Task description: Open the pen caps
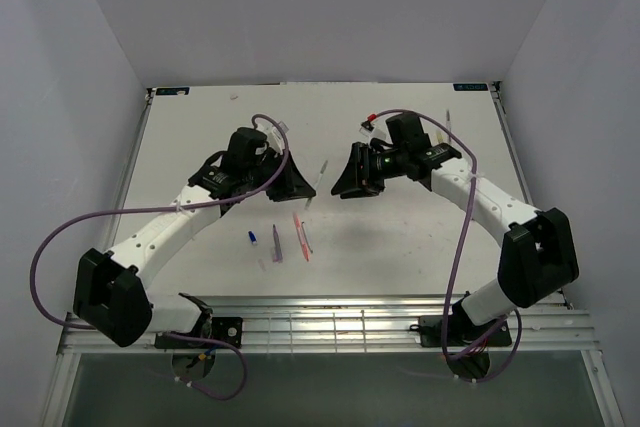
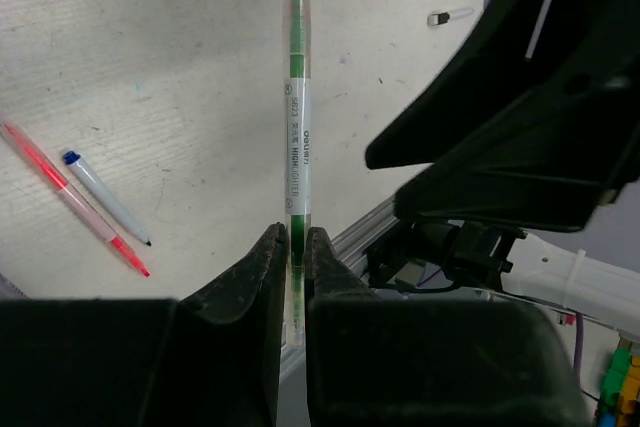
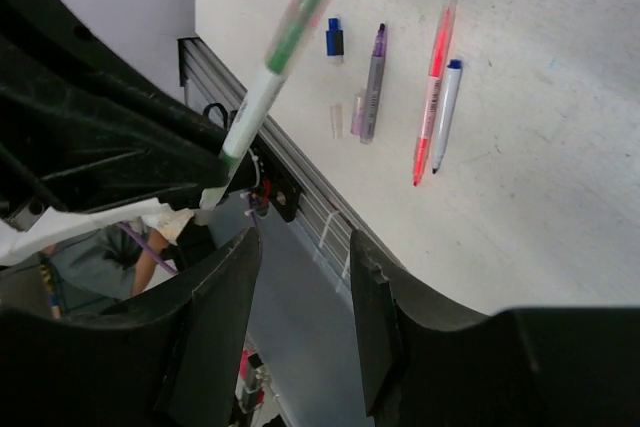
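From above, the left gripper (image 1: 303, 190) and the right gripper (image 1: 338, 185) face each other over the middle of the table (image 1: 200, 137), with a green pen (image 1: 318, 179) slanting between them. Nearer the arm bases, a blue cap (image 1: 253, 239) lies on the table to the left of a purple pen (image 1: 277, 245) and a red pen (image 1: 298, 232).

In the left wrist view, the left gripper (image 2: 293, 239) has its 2 fingers (image 2: 262, 267) pressed onto the lower end of the green pen (image 2: 297, 147), which stands straight up out of them. Its far end is blurred, so I cannot tell whether a cap sits there. The red pen (image 2: 72, 197) and a white pen with a blue end (image 2: 105, 199) lie side by side on the table (image 2: 180, 67).

In the right wrist view, the right gripper (image 3: 305, 247) is spread with nothing between its fingers (image 3: 372, 297). The green pen (image 3: 268, 72) crosses above them, apart from both. The blue cap (image 3: 334, 37) lies loose just left of the purple pen (image 3: 372, 82), and 2 pale caps (image 3: 337, 119) lie beside that pen's lower end.
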`<state>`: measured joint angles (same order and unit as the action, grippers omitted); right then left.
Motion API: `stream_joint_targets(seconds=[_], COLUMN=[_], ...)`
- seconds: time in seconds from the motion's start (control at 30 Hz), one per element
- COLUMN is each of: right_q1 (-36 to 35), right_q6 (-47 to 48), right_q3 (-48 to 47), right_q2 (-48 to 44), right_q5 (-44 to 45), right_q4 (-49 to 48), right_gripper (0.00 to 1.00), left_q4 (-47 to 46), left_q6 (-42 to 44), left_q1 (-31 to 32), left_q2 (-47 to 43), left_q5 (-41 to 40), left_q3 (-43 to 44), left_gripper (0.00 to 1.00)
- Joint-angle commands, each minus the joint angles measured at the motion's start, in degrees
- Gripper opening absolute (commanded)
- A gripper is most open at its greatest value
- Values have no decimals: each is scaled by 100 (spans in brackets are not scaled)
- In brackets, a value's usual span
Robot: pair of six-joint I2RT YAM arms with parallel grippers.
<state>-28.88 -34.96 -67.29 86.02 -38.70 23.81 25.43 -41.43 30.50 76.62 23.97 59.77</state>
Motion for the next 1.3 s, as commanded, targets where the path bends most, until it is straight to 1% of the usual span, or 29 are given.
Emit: stream_joint_targets(seconds=[0.0,0.1,0.23,0.33,0.47,0.6,0.8,0.9,0.97,1.0,1.03,1.07,1.1,1.13,1.23,1.27], right_q1=[14,-12,-38,-73,-126,-214,-390,-478,-513,-530,-531,-522,-530,-522,-522,-522], right_q6=[-766,-1144,-1417,-1689,-1883,-2058,-2146,-2182,-2190,-2191,-2182,-2190,-2182,-2190,-2208,-2199], right_q3=[180,304,242,321,321,392,392,374,365,374,383,426,436,444,471,480], right_q2=[161,196,389,372,477,538,688,758,776,776,759,732,680,662,609,600], right_q5=[-551,-665,-753,-718,-718,-657,-630,-639,-657,-613,-578,-551,-499,-498,-490,-490], right_q4=[-1105,-1615,-1888,-2284,-2320,-2653,-2777,-2829,-2838,-2812,-2786,-2777,-2777,-2759,-2716,-2707], right_gripper=[48,48,48,49,49,49,47,41,26,20,8,8,8,8,8,8], left_q4=[-249,-232,-214,-179,-187,-231,-363,-434,-477,-478,-478,-478,-460,-417,-337,-311], left_q6=[-164,-164,-190,-181,-199,-199,-278,-322,-339,-348,-348,-374,-383,-383,-366,-357], left_q1=[-18,-18,-9,-9,-9,-9,-9,-9,-9,-9,-9,-9,-9,-9,-9,-9], left_q2=[-340,-341,-411,-472,-525,-569,-701,-789,-841,-876,-903,-929,-990,-1026,-1122,-1132], left_q5=[161,284,319,337,398,469,539,557,556,522,495,460,416,311,310,337], left_q3=[-44,-44,-79,-140,-167,-193,-290,-351,-395,-439,-457,-501,-571,-598,-755,-782], left_gripper=[0,0,0,0,0,0,0,0,0,2,8,15,28,34,46,47])
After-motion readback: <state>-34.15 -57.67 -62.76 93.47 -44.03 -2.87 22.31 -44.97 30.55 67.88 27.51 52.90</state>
